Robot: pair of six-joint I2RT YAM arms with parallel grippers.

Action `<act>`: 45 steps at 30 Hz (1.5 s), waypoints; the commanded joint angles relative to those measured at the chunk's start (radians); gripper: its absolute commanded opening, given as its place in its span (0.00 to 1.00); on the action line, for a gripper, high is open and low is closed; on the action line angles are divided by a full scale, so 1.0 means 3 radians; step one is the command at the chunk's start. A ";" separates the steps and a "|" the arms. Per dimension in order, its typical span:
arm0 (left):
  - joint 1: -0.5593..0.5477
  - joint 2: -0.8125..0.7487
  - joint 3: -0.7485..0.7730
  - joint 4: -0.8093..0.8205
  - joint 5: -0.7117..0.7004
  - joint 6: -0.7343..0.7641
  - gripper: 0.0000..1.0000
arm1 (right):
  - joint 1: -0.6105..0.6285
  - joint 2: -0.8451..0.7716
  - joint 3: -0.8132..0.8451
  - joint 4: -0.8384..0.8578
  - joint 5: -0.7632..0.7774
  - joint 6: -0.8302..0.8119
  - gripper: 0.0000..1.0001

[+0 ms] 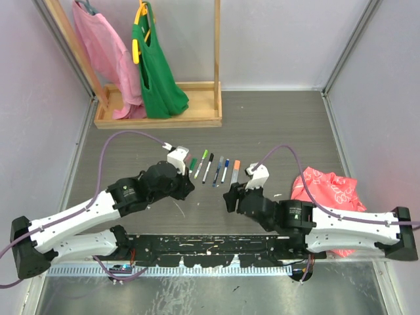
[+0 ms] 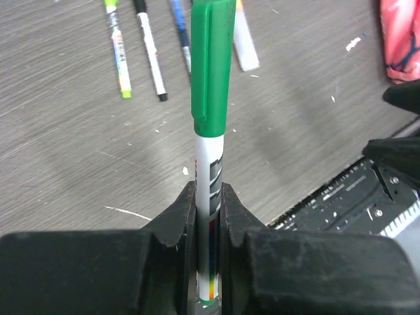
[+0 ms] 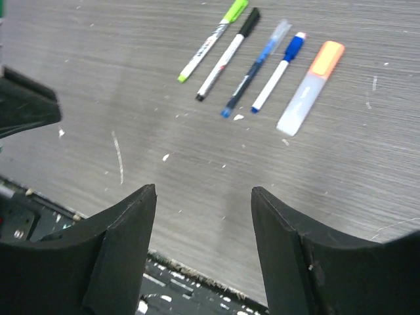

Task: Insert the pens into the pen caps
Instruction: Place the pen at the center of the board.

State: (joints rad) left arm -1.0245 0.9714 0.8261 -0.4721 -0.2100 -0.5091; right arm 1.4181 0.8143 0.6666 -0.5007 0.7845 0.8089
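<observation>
My left gripper [image 2: 209, 197] is shut on the white barrel of a green pen [image 2: 210, 164], which stands up between the fingers with its green cap [image 2: 212, 65] on. In the top view this gripper [image 1: 187, 184] is left of the pen row, above the table. Several pens lie side by side on the table, each with a cap on: light green [image 3: 213, 39], black [image 3: 228, 54], dark blue [image 3: 256, 69], blue [image 3: 277, 72] and orange [image 3: 308, 88]. My right gripper [image 3: 203, 197] is open and empty, just near of the row [image 1: 230, 195].
A wooden rack [image 1: 161, 118] with a pink and a green garment stands at the back left. A pink-red bag [image 1: 325, 190] lies at the right beside the right arm. A black rail [image 1: 210, 246] runs along the near edge. Small white scraps dot the table.
</observation>
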 commanded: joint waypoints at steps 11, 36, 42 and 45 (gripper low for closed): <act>0.1134 0.0866 0.0530 -0.0084 0.0746 0.0440 0.00 | -0.1722 0.0023 -0.0391 0.0575 -0.1844 -0.0527 0.87; 0.1559 0.3038 0.1796 -0.0178 0.0834 0.1006 0.00 | -0.1767 -0.0519 -0.0673 0.0319 -0.2195 -0.0385 0.99; 0.1563 0.3119 0.1802 -0.0222 0.0698 0.0969 0.00 | -0.1767 -0.0393 -0.0659 0.0341 -0.2244 -0.0436 0.99; 0.1561 0.3145 0.1790 -0.0222 0.0686 0.0952 0.03 | -0.1767 -0.0309 -0.0646 0.0340 -0.2299 -0.0461 0.99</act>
State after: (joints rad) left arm -0.5606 1.9144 1.3258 -0.5362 0.0174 -0.2207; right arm 0.8925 0.7010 0.4507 -0.4198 0.1242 0.6899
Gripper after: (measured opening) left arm 0.115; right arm 0.990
